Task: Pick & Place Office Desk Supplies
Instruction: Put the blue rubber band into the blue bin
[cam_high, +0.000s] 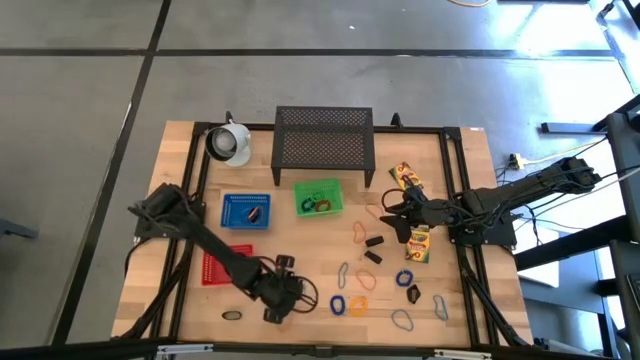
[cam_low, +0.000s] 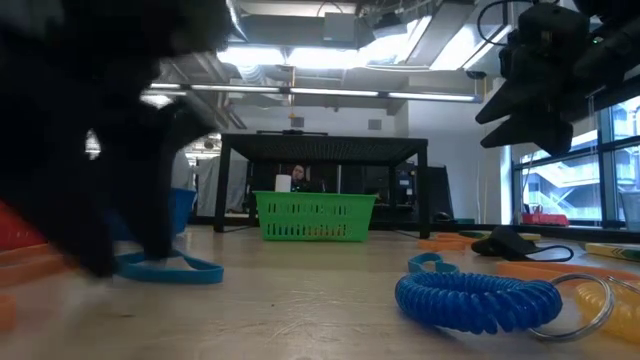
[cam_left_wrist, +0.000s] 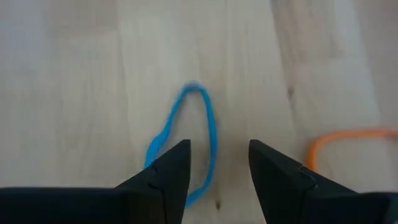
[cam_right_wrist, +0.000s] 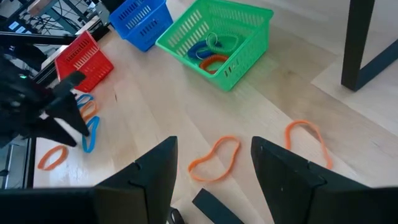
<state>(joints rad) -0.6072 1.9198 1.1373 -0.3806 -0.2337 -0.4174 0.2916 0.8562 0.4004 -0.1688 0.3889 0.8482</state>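
Rubber bands (cam_right_wrist: 211, 53) in grn basket (cam_right_wrist: 249, 28)

Wooden table (cam_high: 190, 160) holds baskets (cam_high: 318, 197), rubber bands (cam_high: 340, 275), crayon boxes (cam_high: 418, 243).

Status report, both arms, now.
Left gripper open, low over blue rubber band. Right gripper open above orange band. Nothing in the way.

Both arms are dark, near-black, built of slim jointed links with blocky housings at the joints. Each ends in a tool, the left tool (cam_high: 283, 300) and the right tool (cam_high: 392, 212), with two matte black wedge-shaped fingers (cam_left_wrist: 166, 177) tapering to blunt tips. Black cables trail from the right arm's base.
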